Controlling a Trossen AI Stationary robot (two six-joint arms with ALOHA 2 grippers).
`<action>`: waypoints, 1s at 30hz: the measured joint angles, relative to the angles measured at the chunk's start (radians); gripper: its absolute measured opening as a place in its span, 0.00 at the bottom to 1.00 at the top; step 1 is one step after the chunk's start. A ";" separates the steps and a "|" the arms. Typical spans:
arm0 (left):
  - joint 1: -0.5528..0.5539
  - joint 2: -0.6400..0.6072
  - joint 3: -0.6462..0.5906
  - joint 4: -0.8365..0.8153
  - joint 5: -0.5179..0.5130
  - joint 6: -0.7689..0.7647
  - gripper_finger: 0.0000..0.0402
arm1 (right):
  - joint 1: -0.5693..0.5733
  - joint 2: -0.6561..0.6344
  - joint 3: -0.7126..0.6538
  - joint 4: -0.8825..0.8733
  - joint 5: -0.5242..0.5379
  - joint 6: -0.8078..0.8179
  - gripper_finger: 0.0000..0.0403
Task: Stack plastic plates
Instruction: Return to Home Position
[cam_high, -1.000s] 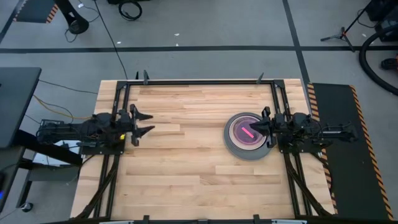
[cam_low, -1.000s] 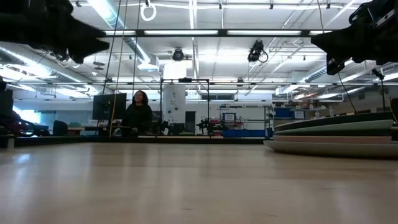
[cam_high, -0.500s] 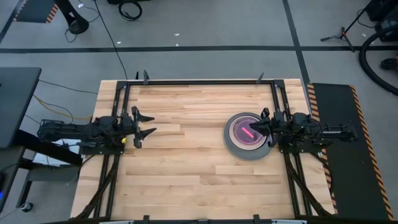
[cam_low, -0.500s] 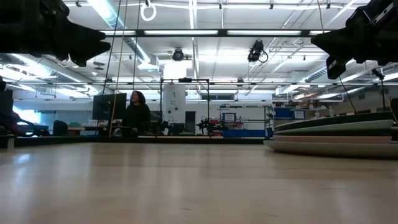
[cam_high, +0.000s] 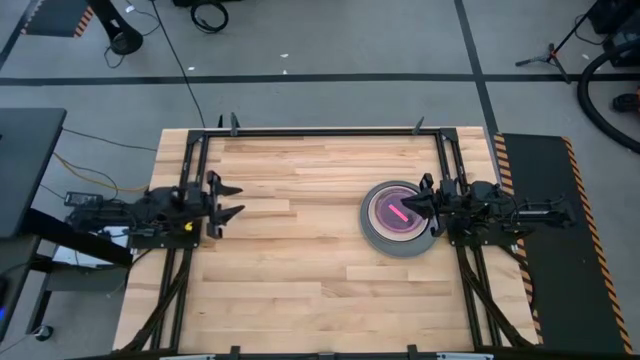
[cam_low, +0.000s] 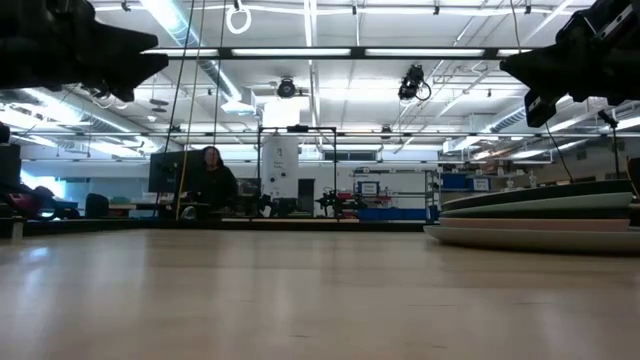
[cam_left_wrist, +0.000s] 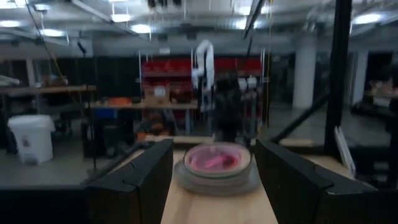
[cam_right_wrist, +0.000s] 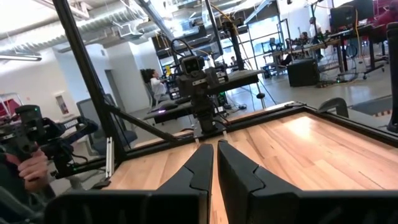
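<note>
The plastic plates stand in one stack (cam_high: 398, 228) at the table's right middle. A large grey plate (cam_high: 372, 232) is at the bottom and a small red-pink one (cam_high: 392, 214) is on top. The stack also shows in the low view (cam_low: 540, 222) and the left wrist view (cam_left_wrist: 217, 167). My right gripper (cam_high: 408, 204) is shut and empty, and in the low view (cam_low: 530, 75) it hangs well above the stack's right part. My left gripper (cam_high: 238, 198) is open and empty at the table's left edge, with its fingers (cam_left_wrist: 134, 180) pointing toward the stack.
Black frame rails (cam_high: 320, 131) run along the table's far, left and right edges. Bare wood (cam_high: 300, 260) lies between the two arms and toward the near edge. A person (cam_low: 212, 180) is in the room behind the table.
My left gripper has drawn back a little toward the table's left edge, still open. The stack and my right gripper have kept still.
</note>
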 joint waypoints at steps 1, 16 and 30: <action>0.006 0.002 0.003 -0.022 0.010 0.000 0.58 | 0.000 0.000 0.000 0.000 0.000 0.000 0.08; 0.026 0.003 0.010 -0.085 0.250 -0.052 0.12 | 0.000 -0.001 0.000 0.007 0.000 0.000 0.08; 0.026 0.005 0.012 -0.232 0.249 -0.282 0.13 | 0.000 -0.001 0.000 0.007 0.000 0.000 0.08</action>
